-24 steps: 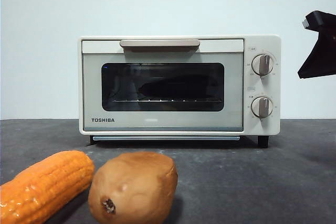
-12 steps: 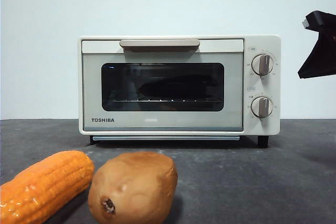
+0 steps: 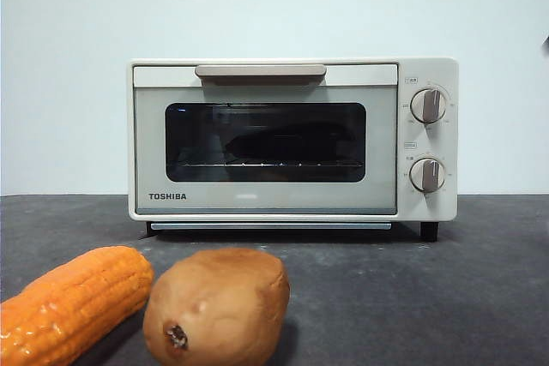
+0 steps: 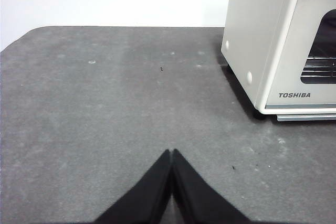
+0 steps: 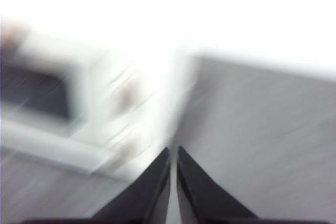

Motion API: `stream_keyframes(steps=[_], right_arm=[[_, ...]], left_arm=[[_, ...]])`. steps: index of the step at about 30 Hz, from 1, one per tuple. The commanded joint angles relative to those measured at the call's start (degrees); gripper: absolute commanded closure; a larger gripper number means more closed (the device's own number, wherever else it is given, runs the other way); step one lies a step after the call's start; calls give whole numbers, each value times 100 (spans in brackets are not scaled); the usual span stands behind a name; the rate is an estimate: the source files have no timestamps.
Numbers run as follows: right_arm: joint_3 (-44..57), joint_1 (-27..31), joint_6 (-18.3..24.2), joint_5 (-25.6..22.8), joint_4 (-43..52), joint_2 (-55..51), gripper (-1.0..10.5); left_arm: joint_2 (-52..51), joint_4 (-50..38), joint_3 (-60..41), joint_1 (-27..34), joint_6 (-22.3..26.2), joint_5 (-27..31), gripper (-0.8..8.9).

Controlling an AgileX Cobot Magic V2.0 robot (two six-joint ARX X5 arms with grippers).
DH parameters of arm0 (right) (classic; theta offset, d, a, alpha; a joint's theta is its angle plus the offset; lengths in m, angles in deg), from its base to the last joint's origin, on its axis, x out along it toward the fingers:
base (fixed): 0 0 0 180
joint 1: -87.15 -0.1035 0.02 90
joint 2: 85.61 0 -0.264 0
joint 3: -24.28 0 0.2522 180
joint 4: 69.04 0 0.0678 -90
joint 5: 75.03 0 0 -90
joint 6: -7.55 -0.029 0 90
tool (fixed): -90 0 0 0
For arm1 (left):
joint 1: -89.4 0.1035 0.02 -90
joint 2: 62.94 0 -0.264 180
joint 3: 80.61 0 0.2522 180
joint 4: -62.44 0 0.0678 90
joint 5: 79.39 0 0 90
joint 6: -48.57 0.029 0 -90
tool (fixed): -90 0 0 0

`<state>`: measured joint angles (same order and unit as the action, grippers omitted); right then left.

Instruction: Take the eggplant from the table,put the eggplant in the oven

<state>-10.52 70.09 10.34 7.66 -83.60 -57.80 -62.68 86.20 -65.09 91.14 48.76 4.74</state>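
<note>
Cream oven (image 3: 266,139) shut, eggplant (image 3: 287,141) inside on rack; both grippers closed

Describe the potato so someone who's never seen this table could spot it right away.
Start at the cream oven at the back of the table. In front of it, nearest the camera, lie two vegetables touching. The potato is the rounded brown one, not the long orange corn.

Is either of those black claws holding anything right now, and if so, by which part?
Nothing is held. The left end effector is shut and empty above the table; the right end effector, though blurred, also looks shut with nothing between its jaws.
</note>
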Motion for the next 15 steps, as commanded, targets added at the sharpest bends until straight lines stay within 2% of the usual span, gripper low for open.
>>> stream_keyframes(steps=[1,5,9,15], right_arm=[[-22,323,326,-111,24,-662,944],[254,1119,310,197,33,-1508,944],[752,1661,66,765,28,-1952,944],[1550,1976,-413,1423,-9,-2330,944]], left_arm=[[-9,13,-157,13,48,9,810],[-9,13,-157,13,46,9,810],[-9,13,-157,13,46,9,810],[-9,13,-157,11,46,9,810]])
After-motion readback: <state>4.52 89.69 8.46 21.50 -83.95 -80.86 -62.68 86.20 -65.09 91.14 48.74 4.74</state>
